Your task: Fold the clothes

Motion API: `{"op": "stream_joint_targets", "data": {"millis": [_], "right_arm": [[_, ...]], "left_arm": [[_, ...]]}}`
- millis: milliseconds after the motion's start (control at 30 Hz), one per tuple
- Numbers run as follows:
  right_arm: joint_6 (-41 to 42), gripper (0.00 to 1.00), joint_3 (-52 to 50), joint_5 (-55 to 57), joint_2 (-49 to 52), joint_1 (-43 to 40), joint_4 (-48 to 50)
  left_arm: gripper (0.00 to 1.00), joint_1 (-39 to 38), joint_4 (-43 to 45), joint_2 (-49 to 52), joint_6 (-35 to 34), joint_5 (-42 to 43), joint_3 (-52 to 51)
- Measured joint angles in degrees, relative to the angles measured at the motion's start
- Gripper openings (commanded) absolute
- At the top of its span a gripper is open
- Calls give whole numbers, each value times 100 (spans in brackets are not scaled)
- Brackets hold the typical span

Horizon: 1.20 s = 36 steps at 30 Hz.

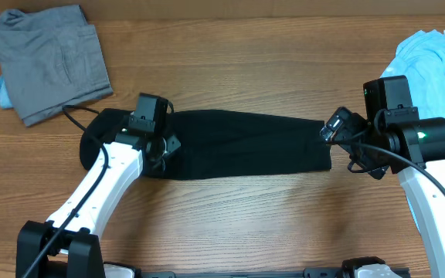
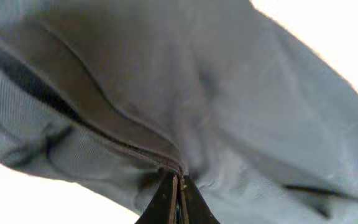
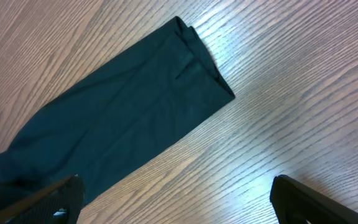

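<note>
The black garment (image 1: 246,143) is lying stretched lengthwise across the middle of the table (image 1: 230,224), flat and narrow, which looks like a half-made fold waiting for its ends to meet. The left gripper (image 1: 159,144) is sitting on the garment's left end. In its wrist view the fingertips (image 2: 166,200) are pressing together with a ridge of dark cloth nipped between them, so it is gripping the fabric, probably to lift that end over.

The right gripper (image 1: 332,128) is hanging just at the right end, and its wrist view is showing the two fingers spread wide with bare wood between them and nothing held. I am guessing it is waiting to pin or take that end, so the cloth is not dragging when the left side pulls.

A grey garment (image 1: 49,58) is lying folded in the far left corner, and a light blue one (image 1: 431,66) is bunching at the right edge, unfolded and well apart from the work.
</note>
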Motion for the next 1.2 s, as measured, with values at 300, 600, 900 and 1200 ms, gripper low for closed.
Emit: {"op": "stream_joint_targets", "data": {"millis": [300,600,900,1200], "right_arm": [[0,100,0,-2,293,2,42],[0,100,0,-2,826,0,111],[0,100,-7,-2,966,0,256],[-2,100,-7,-2,1069,0,142]], "left_arm": [[11,0,573,0,2,-404,28],[57,31,457,11,621,-1060,79],[94,39,-1755,-24,894,-249,1163],[63,39,-841,1318,741,424,907]]}}
